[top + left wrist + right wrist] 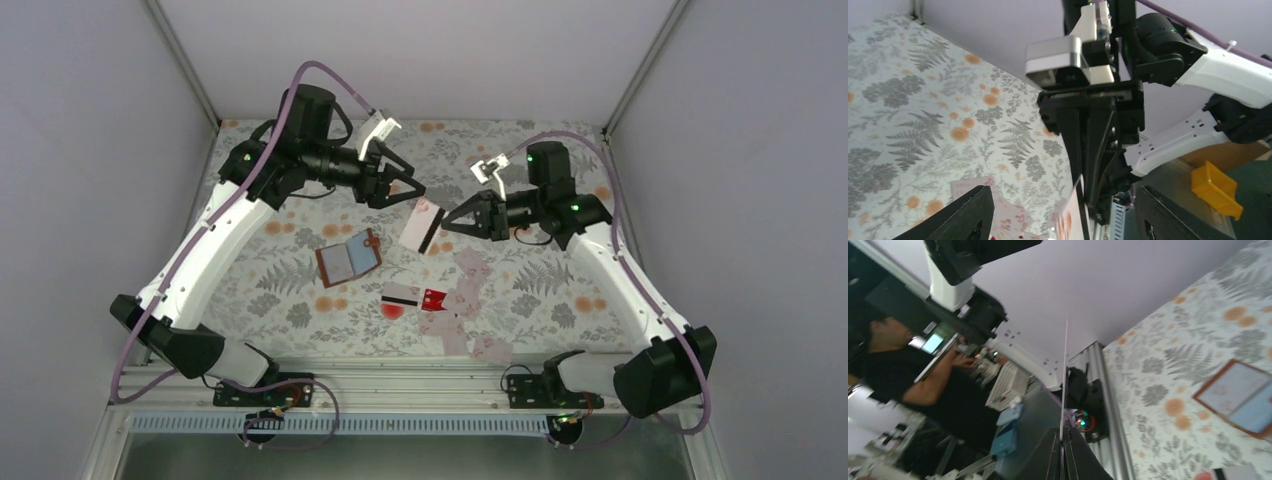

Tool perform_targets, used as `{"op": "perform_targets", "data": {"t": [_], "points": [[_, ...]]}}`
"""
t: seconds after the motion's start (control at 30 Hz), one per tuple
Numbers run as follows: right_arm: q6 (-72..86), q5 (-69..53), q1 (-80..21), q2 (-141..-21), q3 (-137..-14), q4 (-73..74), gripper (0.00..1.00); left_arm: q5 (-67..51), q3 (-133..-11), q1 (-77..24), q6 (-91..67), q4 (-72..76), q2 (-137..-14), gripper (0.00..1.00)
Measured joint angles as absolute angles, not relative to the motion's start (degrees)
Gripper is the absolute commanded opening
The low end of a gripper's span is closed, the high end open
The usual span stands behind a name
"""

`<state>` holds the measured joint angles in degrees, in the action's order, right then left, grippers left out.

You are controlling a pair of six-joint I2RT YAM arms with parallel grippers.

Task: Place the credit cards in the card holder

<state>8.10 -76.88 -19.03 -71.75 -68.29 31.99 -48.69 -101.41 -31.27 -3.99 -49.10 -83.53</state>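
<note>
Okay, nearest me, loose credit cards (447,335) lie scattered on the table (250,290), one of them red. Just beyond, the card holder (348,258) lies flat and open. Farther out, my right hand (447,222) pinches a striped card (421,226) clear of the table. My left hand (410,190) is spread wide near that card's top edge. I cannot tell if it touches. Both arms reach inward.

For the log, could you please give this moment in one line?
right gripper: shut on striped card | left gripper: open near it | card holder: open on table | other cards: on table
</note>
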Motion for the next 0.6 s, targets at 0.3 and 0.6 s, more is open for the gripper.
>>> {"op": "perform_targets", "data": {"t": [0.3,0.6], "points": [[3.22,-79.11,-22.65,-74.37,-68.73,35.51,0.03,-51.13,-92.77,-31.24,-4.86,-49.36,-80.20,0.55],[4.51,-76.42,-22.70,-76.38,-70.50,33.61,0.03,-47.57,-76.64,-28.82,-12.43,-42.52,-68.64,0.61]]}}
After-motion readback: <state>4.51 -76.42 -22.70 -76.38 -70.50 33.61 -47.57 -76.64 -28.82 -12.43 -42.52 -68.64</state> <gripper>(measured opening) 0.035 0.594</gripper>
